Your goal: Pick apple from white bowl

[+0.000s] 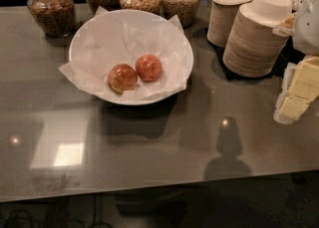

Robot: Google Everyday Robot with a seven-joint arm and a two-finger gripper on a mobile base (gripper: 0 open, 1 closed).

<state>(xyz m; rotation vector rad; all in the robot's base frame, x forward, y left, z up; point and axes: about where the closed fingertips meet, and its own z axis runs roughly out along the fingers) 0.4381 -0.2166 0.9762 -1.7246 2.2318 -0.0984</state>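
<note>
White bowl, paper-lined: 2 apples touching, red-orange apple right, mottled apple left. Gripper: far right edge, well apart; whether open or holding anything, cannot tell.

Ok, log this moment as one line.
gripper: right edge, apart from white bowl | apple: in bowl, beside mottled apple | status: not picked

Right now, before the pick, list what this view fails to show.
- The gripper, at the right edge beside the paper bowl stacks: partly cut off by the frame.
- Undersides of the apple and the mottled apple: hidden against the white bowl's paper.
- The jars' tops: cut by the top edge.
</note>
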